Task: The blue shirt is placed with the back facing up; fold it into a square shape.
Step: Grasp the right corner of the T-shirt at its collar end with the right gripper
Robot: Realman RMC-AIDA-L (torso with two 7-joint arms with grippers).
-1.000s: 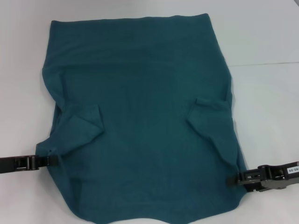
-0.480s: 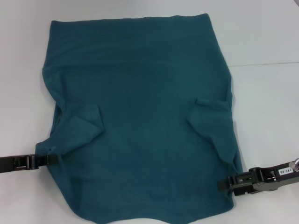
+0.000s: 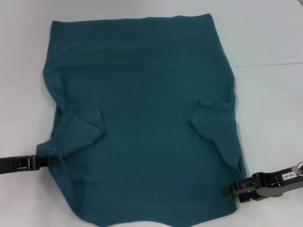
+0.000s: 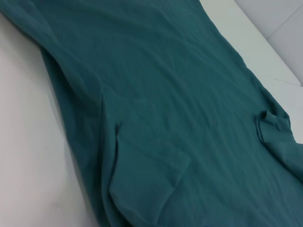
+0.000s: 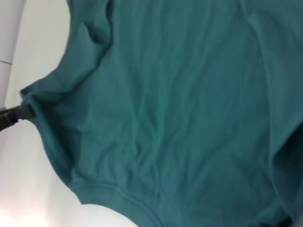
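The blue shirt [image 3: 147, 94] lies flat on the white table, plain side up, collar end toward me, with both sleeves folded inward onto the body. My left gripper [image 3: 51, 160] is at the shirt's left edge below the folded left sleeve [image 3: 83, 130], shut on the fabric. The right wrist view shows the cloth [image 5: 189, 104] drawn to a point at that left gripper [image 5: 21, 113]. My right gripper [image 3: 226, 189] reaches over the shirt's right edge near the shoulder, below the folded right sleeve [image 3: 215, 127]. The left wrist view shows only shirt cloth [image 4: 180, 94] and table.
The white table [image 3: 270, 38] surrounds the shirt, with a thin seam line [image 3: 270, 64] running off to the right. The shirt's collar edge runs off the near edge of the head view.
My right gripper has slid inward and toward me, still over the shirt's right edge. The left gripper has hardly moved, but the shirt's near right corner has moved inward.
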